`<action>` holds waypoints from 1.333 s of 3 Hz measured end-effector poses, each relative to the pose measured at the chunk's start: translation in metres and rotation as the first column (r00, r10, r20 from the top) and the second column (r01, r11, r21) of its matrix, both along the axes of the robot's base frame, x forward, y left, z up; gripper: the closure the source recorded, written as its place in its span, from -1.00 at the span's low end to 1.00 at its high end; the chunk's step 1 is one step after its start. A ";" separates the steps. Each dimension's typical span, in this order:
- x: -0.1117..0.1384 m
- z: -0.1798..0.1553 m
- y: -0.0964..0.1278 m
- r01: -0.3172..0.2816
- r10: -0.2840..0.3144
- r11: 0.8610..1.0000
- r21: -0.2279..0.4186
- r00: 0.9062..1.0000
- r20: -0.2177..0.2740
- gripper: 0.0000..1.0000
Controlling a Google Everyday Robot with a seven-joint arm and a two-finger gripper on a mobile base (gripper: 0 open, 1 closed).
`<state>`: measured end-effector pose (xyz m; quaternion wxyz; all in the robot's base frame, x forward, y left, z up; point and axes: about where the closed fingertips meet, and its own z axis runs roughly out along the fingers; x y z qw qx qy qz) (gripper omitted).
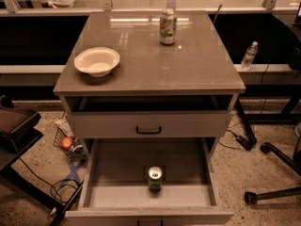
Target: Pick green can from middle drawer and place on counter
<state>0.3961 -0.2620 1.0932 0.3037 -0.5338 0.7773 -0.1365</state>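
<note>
The green can [154, 178] stands upright in the open middle drawer [117, 166], near the drawer's front wall and about midway across. Its silver top with the pull-tab faces up. The counter [188, 65] is the glossy grey-brown top of the cabinet, above and behind the drawer. My gripper is not in view, and nothing is touching the can.
A white bowl [97, 60] sits on the counter's left front and a taller pale can [167, 26] at its back middle. A shut drawer front with a black handle [148, 130] lies above the open drawer. A chair base [275, 173] is on the floor at right, cables [63, 188] at left.
</note>
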 end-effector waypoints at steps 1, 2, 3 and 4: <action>0.000 0.000 0.000 -0.002 0.002 1.000 0.010 1.000 0.000 -1.00; 0.005 -0.002 -0.004 -0.013 0.014 0.996 0.087 1.000 -0.002 -1.00; 0.004 -0.040 -0.036 0.003 -0.002 0.982 0.189 1.000 -0.007 -1.00; -0.007 -0.113 -0.066 0.016 -0.012 0.949 0.313 1.000 -0.014 -1.00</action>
